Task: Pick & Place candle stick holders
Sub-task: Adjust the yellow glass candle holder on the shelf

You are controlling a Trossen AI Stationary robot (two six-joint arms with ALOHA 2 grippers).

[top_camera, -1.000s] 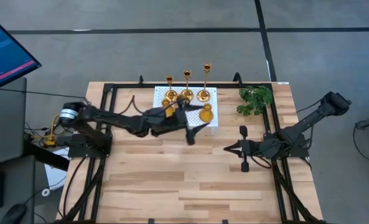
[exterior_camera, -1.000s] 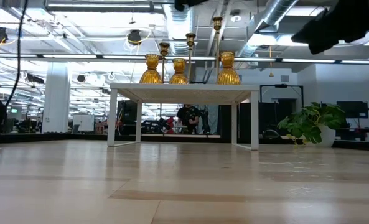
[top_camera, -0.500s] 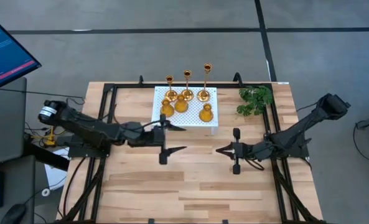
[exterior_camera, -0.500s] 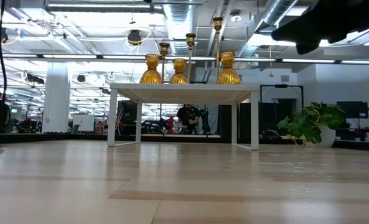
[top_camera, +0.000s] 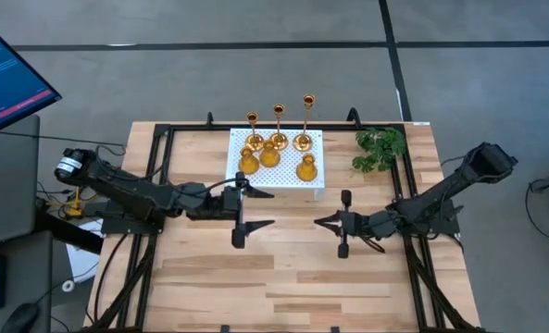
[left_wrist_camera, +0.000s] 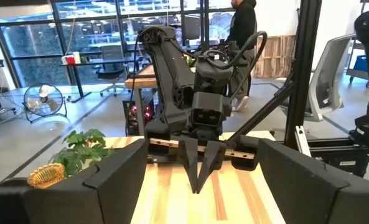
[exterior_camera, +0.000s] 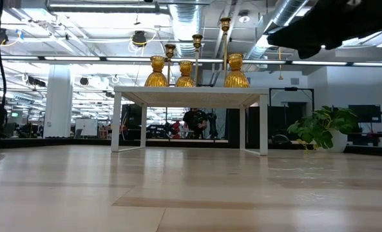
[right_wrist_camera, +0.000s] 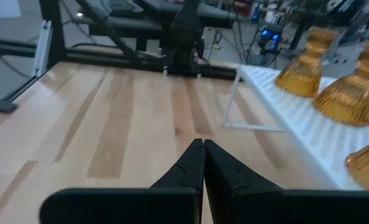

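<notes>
Six gold candle stick holders stand on a white perforated stand [top_camera: 316, 185] at the table's far middle. Three tall thin ones [top_camera: 279, 125] are in the back row and three short cone-shaped ones [top_camera: 306, 168] in front; they also show in the low view [exterior_camera: 185, 74]. My left gripper [top_camera: 272, 208] is open and empty, just near-left of the stand. My right gripper [top_camera: 317, 220] is shut and empty, near-right of the stand, its tip pointing at the left gripper. In the right wrist view its fingers [right_wrist_camera: 193, 165] are closed together.
A green plant sprig [top_camera: 379, 148] lies right of the stand at the far right. A black frame [top_camera: 163, 185] runs along the table's left, right and far edges. Bare wood lies in front of both grippers toward the near edge.
My left gripper has drawn back from over the stand's front, toward the table's left and near side, and now sits clear of the holders. My right gripper has moved a little toward the table's left. The holders have stayed in place.
</notes>
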